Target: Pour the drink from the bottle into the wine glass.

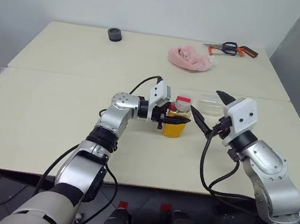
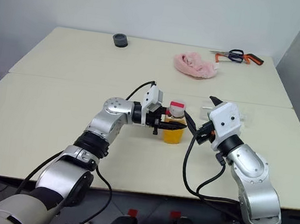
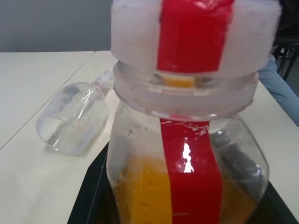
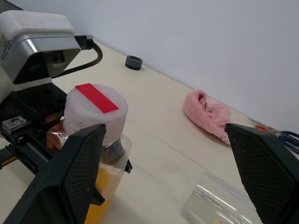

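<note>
Left eye view: bottle (image 1: 177, 118) stood upright near desk (image 1: 58, 94) centre, cap on, drink (image 1: 174, 129) filling lower part, gripped by clenched left claw (image 1: 172, 116). Right claw (image 1: 208, 111) spread wide just beside bottle, nothing held. Wine glass (image 3: 74, 122) seen lying on its side behind bottle.

Lab: bare worktables (image 1: 54, 127), hacksaw (image 1: 241, 52)

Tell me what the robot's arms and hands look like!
Both arms are shiny silver metal with black rings at the joints. Each wrist carries a white boxy block, and a black cable loops along each arm. The left hand and the right hand each have two black pointed fingers.
</note>
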Available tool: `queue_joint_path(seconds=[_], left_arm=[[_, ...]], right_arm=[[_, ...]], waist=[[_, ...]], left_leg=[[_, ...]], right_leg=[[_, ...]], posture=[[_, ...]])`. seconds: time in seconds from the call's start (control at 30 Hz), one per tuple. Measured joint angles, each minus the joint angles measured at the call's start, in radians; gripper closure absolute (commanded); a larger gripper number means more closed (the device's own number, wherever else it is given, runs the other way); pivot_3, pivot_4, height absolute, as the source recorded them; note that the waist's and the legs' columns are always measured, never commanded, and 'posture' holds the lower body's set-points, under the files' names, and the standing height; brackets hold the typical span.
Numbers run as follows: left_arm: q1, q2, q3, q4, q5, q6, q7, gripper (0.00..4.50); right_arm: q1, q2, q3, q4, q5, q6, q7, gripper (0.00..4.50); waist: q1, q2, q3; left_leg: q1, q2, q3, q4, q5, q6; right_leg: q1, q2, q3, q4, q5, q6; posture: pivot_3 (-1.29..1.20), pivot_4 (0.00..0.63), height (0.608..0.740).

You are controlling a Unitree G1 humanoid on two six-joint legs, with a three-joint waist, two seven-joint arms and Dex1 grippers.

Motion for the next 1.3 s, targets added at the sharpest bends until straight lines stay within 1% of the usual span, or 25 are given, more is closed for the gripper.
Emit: queue_joint_path(seconds=[0.27,0.6,0.9,1.07,1.3], left_arm=[[0.000,0.000,0.000,0.000,0.000,-0.001,-0.001,2.81],[0.000,0.000,0.000,0.000,0.000,-0.001,-0.001,2.81],[-0.008,-0.001,0.000,0.020,0.000,-0.018,0.008,2.81],[-0.008,-0.001,0.000,0.020,0.000,-0.022,0.015,2.81],[-0.008,-0.002,0.001,0.020,0.000,-0.022,0.023,2.81]], right_arm=[[0.013,0.000,-0.011,-0.072,0.084,0.060,0.034,0.17],[0.025,-0.010,-0.012,-0.100,0.158,0.106,0.062,0.17],[0.017,-0.005,0.006,-0.103,0.161,0.108,0.061,0.17],[-0.012,-0.002,0.010,-0.102,0.161,0.108,0.061,0.17],[-0.034,0.021,0.039,-0.092,0.155,0.104,0.049,0.17]], waist=[[0.000,0.000,0.000],[0.000,0.000,0.000],[0.000,0.000,0.000],[0.000,0.000,0.000],[0.000,0.000,0.000]], left_leg=[[0.000,0.000,0.000,0.000,0.000,0.000],[0.000,0.000,0.000,0.000,0.000,0.000],[0.000,0.000,0.000,0.000,0.000,0.000],[0.000,0.000,0.000,0.000,0.000,0.000],[0.000,0.000,0.000,0.000,0.000,0.000]], right_leg=[[0.000,0.000,0.000,0.000,0.000,0.000],[0.000,0.000,0.000,0.000,0.000,0.000],[0.000,0.000,0.000,0.000,0.000,0.000],[0.000,0.000,0.000,0.000,0.000,0.000],[0.000,0.000,0.000,0.000,0.000,0.000]], posture=[[0.00,0.150,0.740],[0.00,0.150,0.740],[0.00,0.150,0.740],[0.00,0.150,0.740],[0.00,0.150,0.740]])
